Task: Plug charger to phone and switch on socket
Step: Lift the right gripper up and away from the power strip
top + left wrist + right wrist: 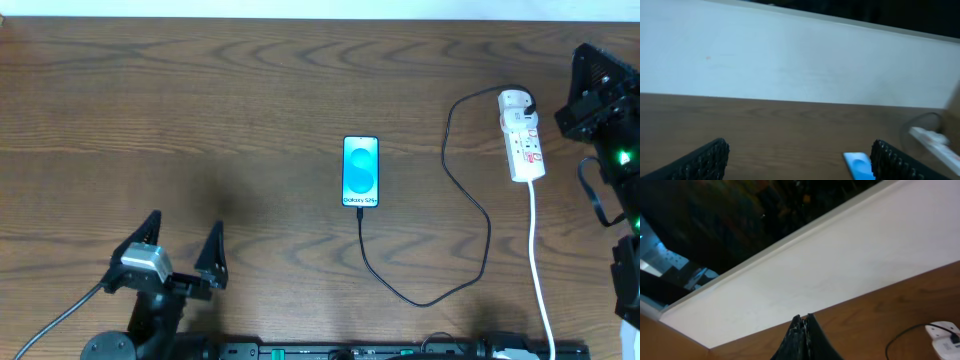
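- Apparently the plugging step is done: the charger (489, 232) loops across the table (200, 100) from the socket (522, 135), and its tip meets the bottom edge of the phone (360, 172), which lies mid-table with its screen lit.
- Whether the socket's switch is on cannot be read here, so I judge that step as possibly left to do.
- The left gripper (185, 235) gapes wide and holds nothing, well apart from the phone.
- The right gripper (803, 325) has its fingers pressed together on nothing, and is held high above the table.
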`<state>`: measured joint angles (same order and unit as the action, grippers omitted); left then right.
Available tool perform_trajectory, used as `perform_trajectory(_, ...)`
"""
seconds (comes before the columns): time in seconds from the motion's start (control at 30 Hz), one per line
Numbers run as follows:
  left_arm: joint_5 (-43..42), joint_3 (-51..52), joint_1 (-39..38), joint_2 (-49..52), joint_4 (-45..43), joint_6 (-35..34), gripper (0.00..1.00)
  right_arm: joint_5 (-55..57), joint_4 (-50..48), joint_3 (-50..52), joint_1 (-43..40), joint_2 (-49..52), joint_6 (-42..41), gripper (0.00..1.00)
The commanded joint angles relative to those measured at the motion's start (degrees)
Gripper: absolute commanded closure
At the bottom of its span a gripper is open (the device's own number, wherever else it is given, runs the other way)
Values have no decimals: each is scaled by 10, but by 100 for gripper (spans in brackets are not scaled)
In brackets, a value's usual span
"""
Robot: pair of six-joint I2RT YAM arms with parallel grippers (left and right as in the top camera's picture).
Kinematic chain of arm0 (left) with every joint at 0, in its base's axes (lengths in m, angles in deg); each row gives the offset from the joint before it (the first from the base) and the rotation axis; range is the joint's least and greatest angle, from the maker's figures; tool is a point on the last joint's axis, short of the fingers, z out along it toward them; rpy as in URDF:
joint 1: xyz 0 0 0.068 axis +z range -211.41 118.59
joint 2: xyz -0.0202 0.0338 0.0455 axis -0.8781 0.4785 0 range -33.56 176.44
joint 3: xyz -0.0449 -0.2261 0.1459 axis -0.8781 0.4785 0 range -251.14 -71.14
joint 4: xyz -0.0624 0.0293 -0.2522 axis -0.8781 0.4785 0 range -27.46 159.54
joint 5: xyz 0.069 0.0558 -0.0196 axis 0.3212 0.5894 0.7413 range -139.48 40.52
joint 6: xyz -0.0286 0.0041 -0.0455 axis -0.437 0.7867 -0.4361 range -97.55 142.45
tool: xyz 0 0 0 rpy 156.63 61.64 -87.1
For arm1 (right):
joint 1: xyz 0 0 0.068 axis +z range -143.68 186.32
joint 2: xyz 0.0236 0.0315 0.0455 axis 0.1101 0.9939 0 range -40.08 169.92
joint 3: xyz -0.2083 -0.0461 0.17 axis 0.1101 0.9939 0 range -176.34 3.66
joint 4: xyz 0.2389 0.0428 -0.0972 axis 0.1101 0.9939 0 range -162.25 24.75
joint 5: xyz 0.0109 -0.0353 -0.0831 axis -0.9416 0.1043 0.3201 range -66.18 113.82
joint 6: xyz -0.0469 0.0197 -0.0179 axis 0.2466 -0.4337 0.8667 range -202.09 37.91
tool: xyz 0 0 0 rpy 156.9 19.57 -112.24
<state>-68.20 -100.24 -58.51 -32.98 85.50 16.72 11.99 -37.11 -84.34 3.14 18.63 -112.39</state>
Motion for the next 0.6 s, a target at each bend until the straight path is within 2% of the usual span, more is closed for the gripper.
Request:
perform_trajectory(0.0, 95, 42, 2, -3, -27, 6, 10, -1, -10, 15, 17, -12, 13, 99)
perform_trajectory(0.3, 128, 206, 2, -3, -243, 6, 9, 19, -12, 15, 49, -15, 13, 99)
perform_trajectory(0.4, 128, 244, 2, -3, -280, 6, 9, 30, -13, 15, 55, -17, 13, 99)
perform_trajectory(0.57, 128, 265, 2, -3, -287, 6, 9, 30, -13, 15, 55, -21, 21, 99)
